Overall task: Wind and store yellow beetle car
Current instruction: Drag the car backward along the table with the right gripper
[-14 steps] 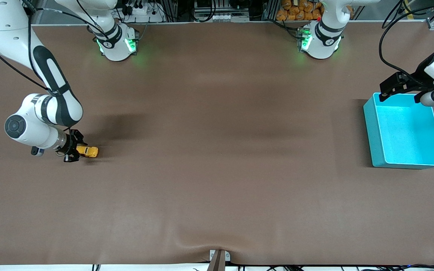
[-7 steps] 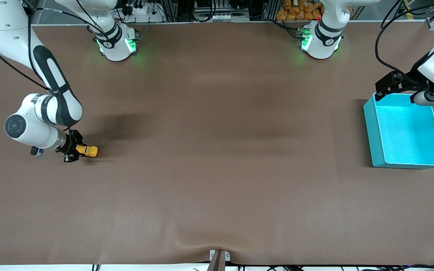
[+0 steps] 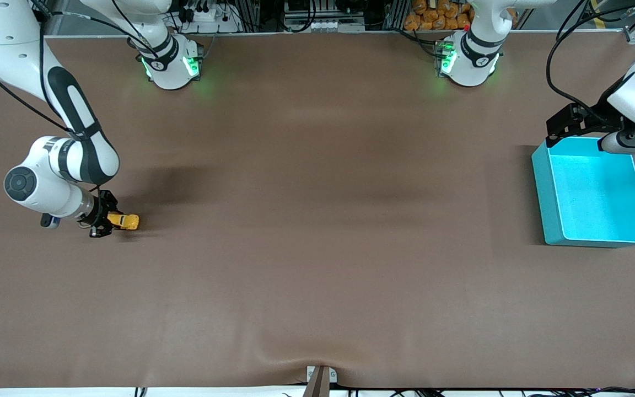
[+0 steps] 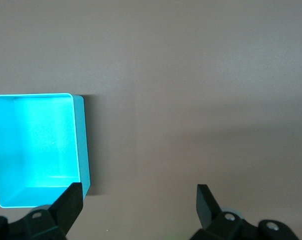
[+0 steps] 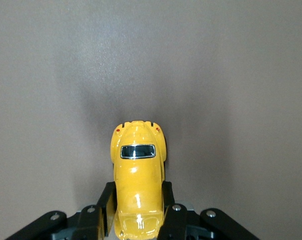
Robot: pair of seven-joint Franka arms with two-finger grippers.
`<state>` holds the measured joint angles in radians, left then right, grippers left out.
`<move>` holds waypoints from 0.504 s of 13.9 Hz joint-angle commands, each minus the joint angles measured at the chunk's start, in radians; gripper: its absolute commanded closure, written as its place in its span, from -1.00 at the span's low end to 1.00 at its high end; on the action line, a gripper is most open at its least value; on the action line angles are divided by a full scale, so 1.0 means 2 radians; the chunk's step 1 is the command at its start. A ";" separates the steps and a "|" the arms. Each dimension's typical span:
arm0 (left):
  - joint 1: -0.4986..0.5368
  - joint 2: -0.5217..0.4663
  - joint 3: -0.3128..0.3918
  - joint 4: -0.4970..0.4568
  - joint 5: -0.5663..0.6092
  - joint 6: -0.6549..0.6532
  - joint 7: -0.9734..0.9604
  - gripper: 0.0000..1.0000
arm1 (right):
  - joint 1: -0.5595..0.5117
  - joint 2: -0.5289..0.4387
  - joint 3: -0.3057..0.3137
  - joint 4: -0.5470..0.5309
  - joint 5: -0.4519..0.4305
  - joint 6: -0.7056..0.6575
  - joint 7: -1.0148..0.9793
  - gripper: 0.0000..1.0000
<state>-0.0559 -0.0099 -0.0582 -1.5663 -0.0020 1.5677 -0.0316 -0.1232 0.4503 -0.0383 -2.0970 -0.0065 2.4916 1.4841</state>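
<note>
Front view, teal bin [image 3: 544,187] holding nothing visible

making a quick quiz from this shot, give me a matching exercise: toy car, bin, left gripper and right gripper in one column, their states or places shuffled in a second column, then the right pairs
Things
1. toy car
2. bin
3. left gripper
4. right gripper

States or places
A. open, over a corner of the bin's rim
B. empty, at the left arm's end of the table
C. shut on the toy car, low at the table
D. yellow, clamped between two fingers

Pairs: 1-D, 2-B, 3-A, 4-C
</note>
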 commanded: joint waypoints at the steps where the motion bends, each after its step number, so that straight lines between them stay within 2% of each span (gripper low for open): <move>1: -0.001 -0.003 0.000 0.004 0.009 0.001 0.003 -1.00 | -0.011 0.034 -0.008 0.002 -0.015 0.043 0.008 0.43; 7: -0.002 -0.003 0.000 0.007 0.009 0.001 0.003 -1.00 | -0.025 0.059 -0.011 0.011 -0.049 0.063 0.002 0.41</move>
<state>-0.0558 -0.0100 -0.0581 -1.5617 -0.0020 1.5683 -0.0316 -0.1375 0.4520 -0.0684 -2.1061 -0.0581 2.5319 1.4836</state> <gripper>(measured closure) 0.000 0.590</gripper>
